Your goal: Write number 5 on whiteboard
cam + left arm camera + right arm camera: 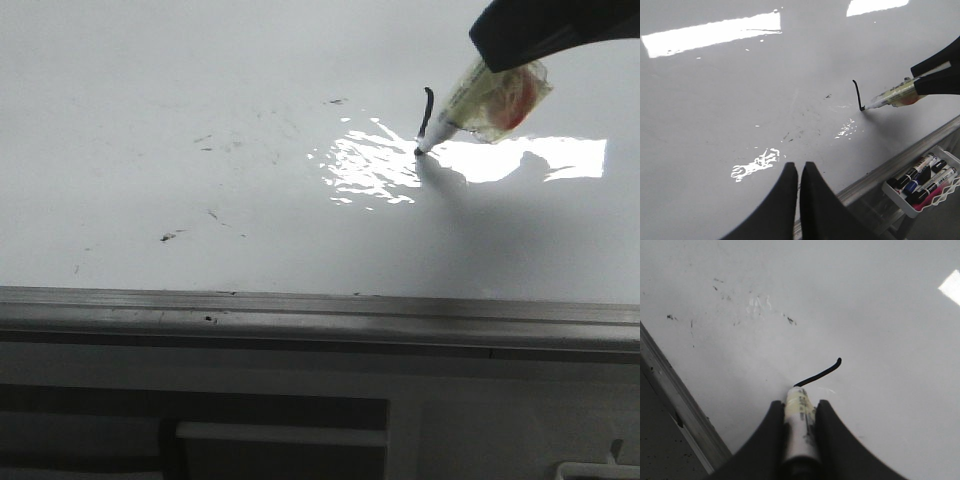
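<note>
The whiteboard (150,120) is a glossy white surface with glare and faint scuffs. A short black stroke (427,108) stands on it at the right; the number 5 as a whole digit does not show. My right gripper (800,405) is shut on a white marker (800,427), whose tip (419,150) touches the board at the stroke's near end. The same stroke (857,93) and marker (892,96) appear in the left wrist view. My left gripper (799,167) hovers over the board near its front edge, shut with nothing in it.
A grey metal edge rail (320,310) runs along the board's front. A white wire tray (921,186) with several markers hangs below the rail on the right. Faint black smudges (170,236) dot the board's left middle.
</note>
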You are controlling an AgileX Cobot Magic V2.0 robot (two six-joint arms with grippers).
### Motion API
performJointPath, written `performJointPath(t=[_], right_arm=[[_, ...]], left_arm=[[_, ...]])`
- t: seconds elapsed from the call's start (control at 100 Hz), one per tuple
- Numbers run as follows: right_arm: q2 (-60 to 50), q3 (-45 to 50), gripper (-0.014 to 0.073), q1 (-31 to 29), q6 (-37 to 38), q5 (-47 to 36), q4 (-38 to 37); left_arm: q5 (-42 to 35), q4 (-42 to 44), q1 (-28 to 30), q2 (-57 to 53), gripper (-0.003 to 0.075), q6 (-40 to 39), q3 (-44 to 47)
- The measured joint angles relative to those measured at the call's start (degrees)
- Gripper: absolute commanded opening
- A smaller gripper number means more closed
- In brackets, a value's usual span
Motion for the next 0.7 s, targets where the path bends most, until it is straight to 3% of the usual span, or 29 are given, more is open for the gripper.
performJointPath(t=[0.24, 0.39, 0.5, 0.7], right_arm=[[-5.16, 0.0, -0.0063, 0.22, 4.38, 10.4, -1.02], [-8.31, 0.56, -0.0063, 0.01, 4.64, 15.35, 3.05], [-8.69, 2.68, -0.0063, 0.01, 4.68, 13.71, 6.35], [-3.71, 4.77, -0.0063, 0.01, 4.9, 2.52, 11.59]], left_arm=[[0.0, -0.09, 0.0, 0.0, -0.002, 0.0, 0.0], [0.0, -0.09, 0.0, 0.0, -0.002, 0.0, 0.0], [-0.35, -0.09, 0.0, 0.0, -0.002, 0.0, 0.0], [-1.61, -0.09, 0.0, 0.0, -0.002, 0.0, 0.0]])
